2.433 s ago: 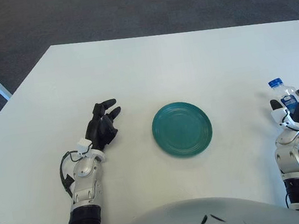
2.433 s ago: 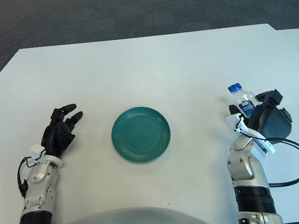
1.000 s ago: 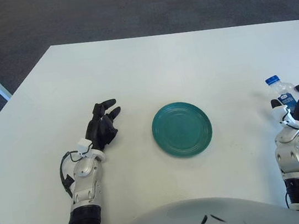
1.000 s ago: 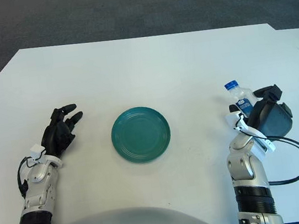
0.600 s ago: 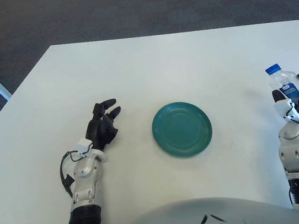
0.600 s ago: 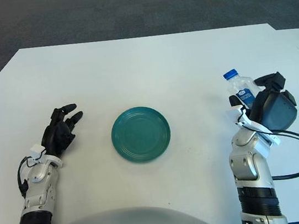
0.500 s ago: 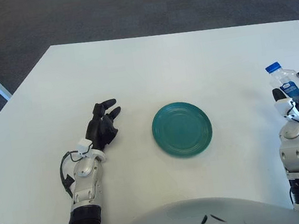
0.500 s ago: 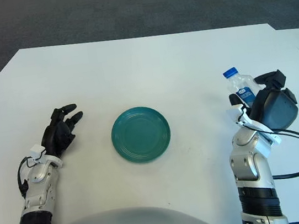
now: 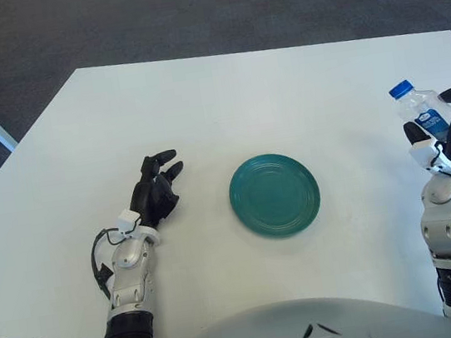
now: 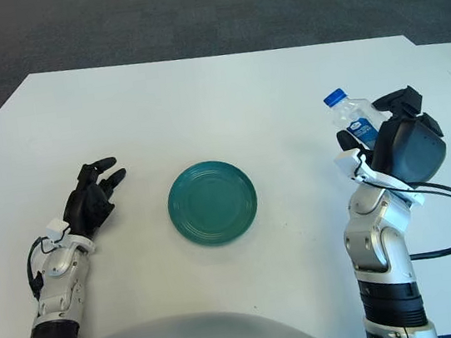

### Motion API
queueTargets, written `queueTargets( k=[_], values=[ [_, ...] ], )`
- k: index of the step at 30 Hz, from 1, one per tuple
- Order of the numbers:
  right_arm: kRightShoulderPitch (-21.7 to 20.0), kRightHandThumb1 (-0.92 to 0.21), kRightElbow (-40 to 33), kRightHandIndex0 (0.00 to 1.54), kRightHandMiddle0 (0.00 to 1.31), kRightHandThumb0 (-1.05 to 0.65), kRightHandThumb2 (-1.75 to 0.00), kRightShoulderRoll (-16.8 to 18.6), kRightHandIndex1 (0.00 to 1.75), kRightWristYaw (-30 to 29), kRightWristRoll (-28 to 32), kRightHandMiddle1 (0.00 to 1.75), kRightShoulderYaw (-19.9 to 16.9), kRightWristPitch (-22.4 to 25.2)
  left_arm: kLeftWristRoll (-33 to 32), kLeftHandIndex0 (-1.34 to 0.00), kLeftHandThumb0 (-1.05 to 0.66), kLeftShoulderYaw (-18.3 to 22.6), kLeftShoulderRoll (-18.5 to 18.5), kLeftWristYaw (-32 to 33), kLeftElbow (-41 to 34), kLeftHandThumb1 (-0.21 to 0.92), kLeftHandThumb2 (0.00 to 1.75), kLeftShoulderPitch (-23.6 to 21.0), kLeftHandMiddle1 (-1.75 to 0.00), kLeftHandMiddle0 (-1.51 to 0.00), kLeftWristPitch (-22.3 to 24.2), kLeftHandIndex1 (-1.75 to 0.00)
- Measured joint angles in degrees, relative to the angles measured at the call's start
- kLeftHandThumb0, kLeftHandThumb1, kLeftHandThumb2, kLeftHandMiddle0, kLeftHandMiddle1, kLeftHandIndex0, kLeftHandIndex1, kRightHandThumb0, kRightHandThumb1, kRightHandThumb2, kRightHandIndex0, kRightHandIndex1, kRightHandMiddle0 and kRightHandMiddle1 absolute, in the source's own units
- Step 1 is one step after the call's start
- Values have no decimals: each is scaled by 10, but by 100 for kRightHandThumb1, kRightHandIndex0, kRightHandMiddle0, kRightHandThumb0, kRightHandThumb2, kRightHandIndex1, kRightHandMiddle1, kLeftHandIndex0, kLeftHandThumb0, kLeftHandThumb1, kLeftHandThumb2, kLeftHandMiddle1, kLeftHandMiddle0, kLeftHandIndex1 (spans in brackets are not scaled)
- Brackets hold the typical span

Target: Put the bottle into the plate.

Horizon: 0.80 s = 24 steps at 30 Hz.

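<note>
While the right hand (image 10: pixel 397 149) sits at the right edge of the frame, its dark fingers (image 10: pixel 397 100) are curled around the lower body of the bottle (image 10: pixel 351 125), holding it. That clear bottle with its blue cap leans toward the upper left, and the cap and shoulder rise clear of the grip. It appears lifted off the white worktop (image 10: pixel 224 102), though contact at its base is hidden. Well apart to the left, at frame centre, lies the green plate (image 10: pixel 212 201) with nothing on it. At the lower left the left hand (image 10: pixel 91 200) shows beside the plate, its black fingers (image 10: pixel 103 163) loosely extended toward the upper right and holding nothing.
</note>
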Motion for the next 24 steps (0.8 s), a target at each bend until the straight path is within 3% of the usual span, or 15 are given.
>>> queueTargets(
  k=[13, 24],
  values=[
    [-38, -33, 11, 125, 60, -48, -130, 44, 175, 33, -38, 175, 95, 20, 1, 0, -58, -6, -3, 2, -14, 92, 101, 11, -40, -37, 2, -106],
    [-77, -34, 57, 124, 60, -47, -129, 66, 175, 39, -44, 175, 145, 10, 4, 0, -58, -10, -5, 7, -24, 92, 101, 18, -40, -37, 5, -106]
  ],
)
